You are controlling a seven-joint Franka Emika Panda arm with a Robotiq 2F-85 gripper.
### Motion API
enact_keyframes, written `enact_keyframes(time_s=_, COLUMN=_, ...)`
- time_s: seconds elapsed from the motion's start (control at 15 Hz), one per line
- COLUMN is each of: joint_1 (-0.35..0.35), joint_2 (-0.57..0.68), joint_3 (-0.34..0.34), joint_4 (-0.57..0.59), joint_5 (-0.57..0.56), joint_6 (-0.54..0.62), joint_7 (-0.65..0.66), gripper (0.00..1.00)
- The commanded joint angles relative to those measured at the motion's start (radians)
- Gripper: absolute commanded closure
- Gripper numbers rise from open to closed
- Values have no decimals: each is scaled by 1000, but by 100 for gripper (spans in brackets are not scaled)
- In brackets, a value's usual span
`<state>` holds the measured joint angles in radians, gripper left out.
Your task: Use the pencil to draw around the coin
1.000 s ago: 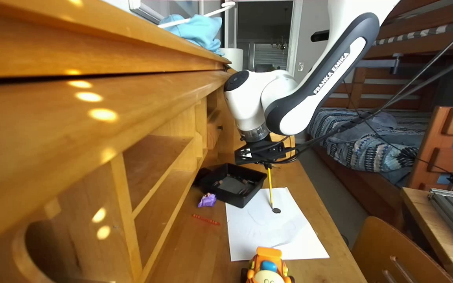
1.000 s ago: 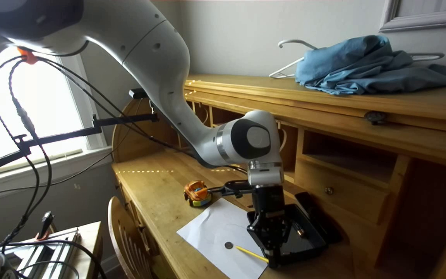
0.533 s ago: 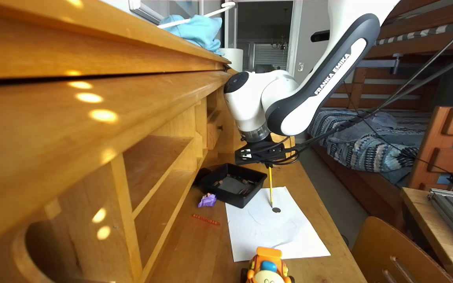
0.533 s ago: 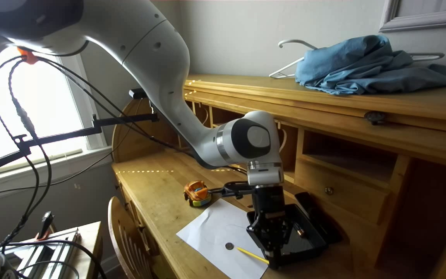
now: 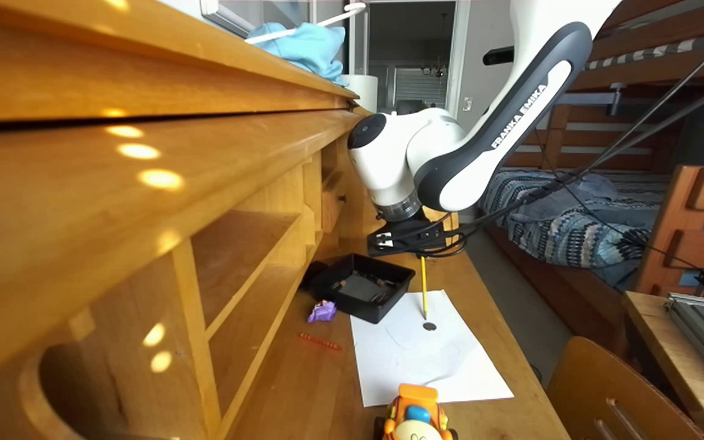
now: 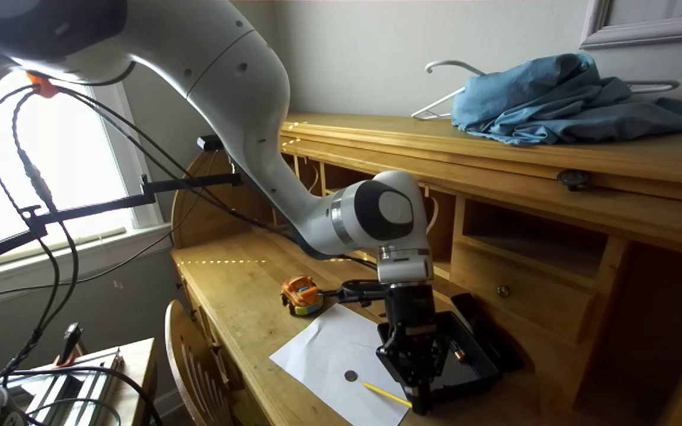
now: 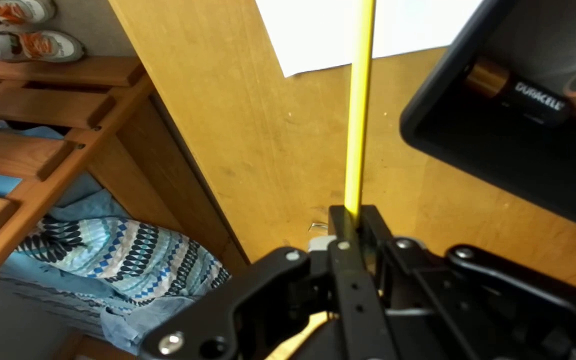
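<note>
Found yellow pencil (image 5: pixel 424 287) clamped in jaws, slanting down to just beside coin (image 5: pixel 429 327) on paper sheet (image 5: pixel 388 366); cannot tell whether touching paper. Judged liable to shunt coin if swept too close, to pivot in grip given long free length, or to drag sheet if pressed hard. Noted, in an exterior view, black tray (image 5: pixel 352 308) left of pencil, likely to obstruct leftward strokes; in wrist view, holding batteries (image 7: pixel 523 97). Noted also on bench (image 5: pixel 303 391): crumpled purple wrapper (image 5: pixel 322 311) and red stick (image 5: pixel 320 341) left of sheet, orange toy car (image 5: pixel 418 417) at near edge.

One pencil (image 7: pixel 358 115), one coin (image 6: pixel 350 376), one paper sheet (image 5: pixel 416 360), one tray (image 5: pixel 358 309), one toy car (image 5: pixel 417 413)
</note>
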<state>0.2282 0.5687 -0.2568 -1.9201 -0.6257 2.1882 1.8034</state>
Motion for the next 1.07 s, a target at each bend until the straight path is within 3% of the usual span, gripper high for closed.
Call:
enact_keyframes(time_s=0.0, joint_1=-8, joint_2=-9, joint_3=16, joint_4=-4, joint_5=-52, joint_6=-31, joint_7=38, gripper=98)
enact_keyframes(time_s=1.0, joint_1=-10, joint_2=-9, joint_3=47, joint_4=0, joint_5=-103, joint_6=-58, joint_7=35, gripper=98)
